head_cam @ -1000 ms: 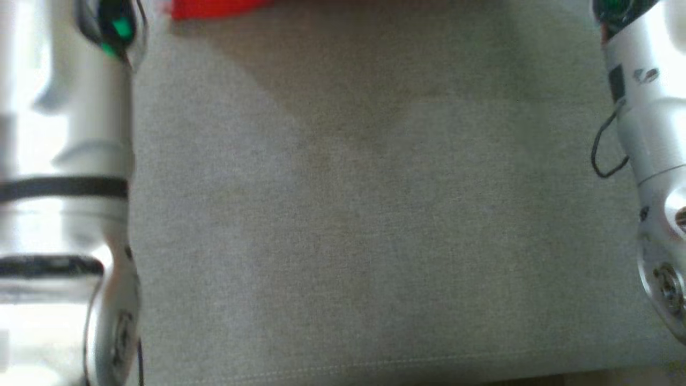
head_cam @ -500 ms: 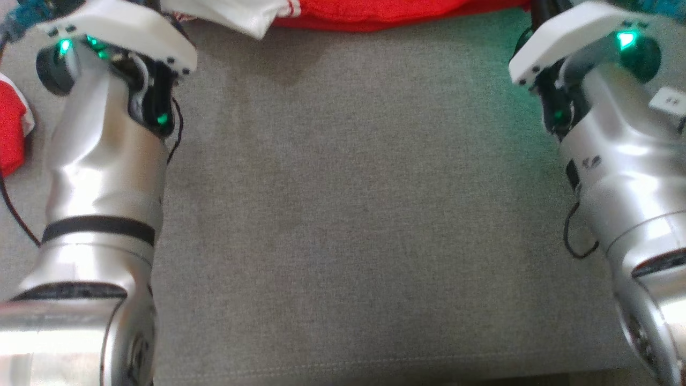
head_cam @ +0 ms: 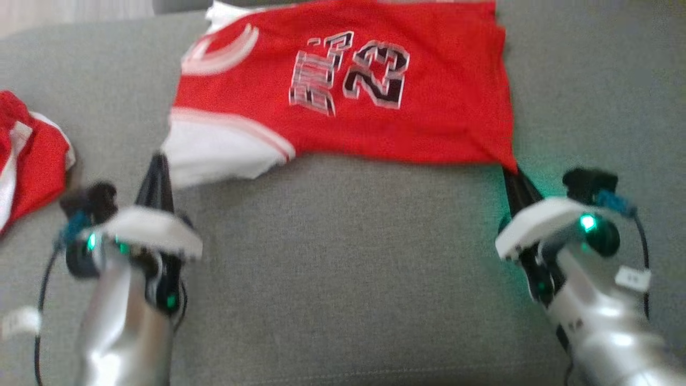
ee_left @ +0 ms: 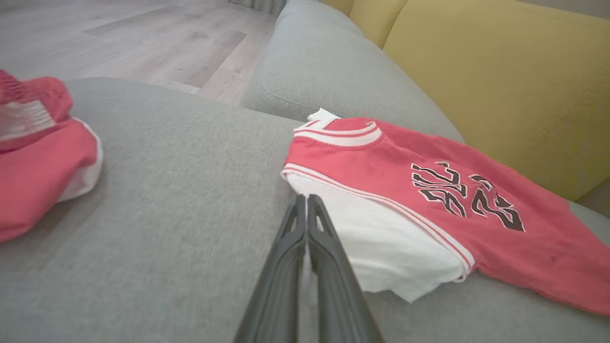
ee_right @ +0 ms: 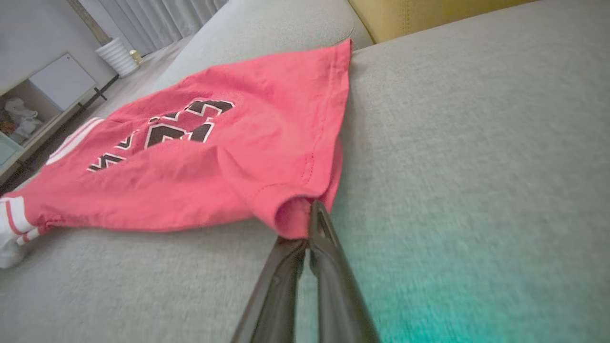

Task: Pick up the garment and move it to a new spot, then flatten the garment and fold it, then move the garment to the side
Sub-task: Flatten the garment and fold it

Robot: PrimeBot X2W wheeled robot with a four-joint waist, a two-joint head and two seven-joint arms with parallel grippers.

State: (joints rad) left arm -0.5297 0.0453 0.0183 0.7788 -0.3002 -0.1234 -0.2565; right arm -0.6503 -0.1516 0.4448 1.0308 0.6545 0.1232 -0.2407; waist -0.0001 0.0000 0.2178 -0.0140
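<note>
The garment, a red jersey (head_cam: 375, 107) with a black "23" and white sleeves, lies spread on the grey sofa seat (head_cam: 343, 268). My left gripper (head_cam: 158, 161) is shut, its tips at the white near-left corner (ee_left: 305, 197). The jersey (ee_left: 429, 190) stretches away to the right of those fingers. My right gripper (head_cam: 510, 172) is shut on the red near-right corner, where the cloth bunches around the fingertips (ee_right: 314, 209). The jersey (ee_right: 190, 162) lies flat beyond that pinch.
A second red and white garment (head_cam: 27, 155) lies crumpled on the seat to the left (ee_left: 38, 157). Yellow back cushions (ee_left: 500, 71) rise behind the jersey. Wooden floor (ee_left: 143, 38) lies past the sofa's left end, with a low shelf unit (ee_right: 52, 81) beyond.
The grippers have come down and back, so most of the jersey and both grippers' fingers have come into the picture. Both grippers stay at the jersey's near corners.
</note>
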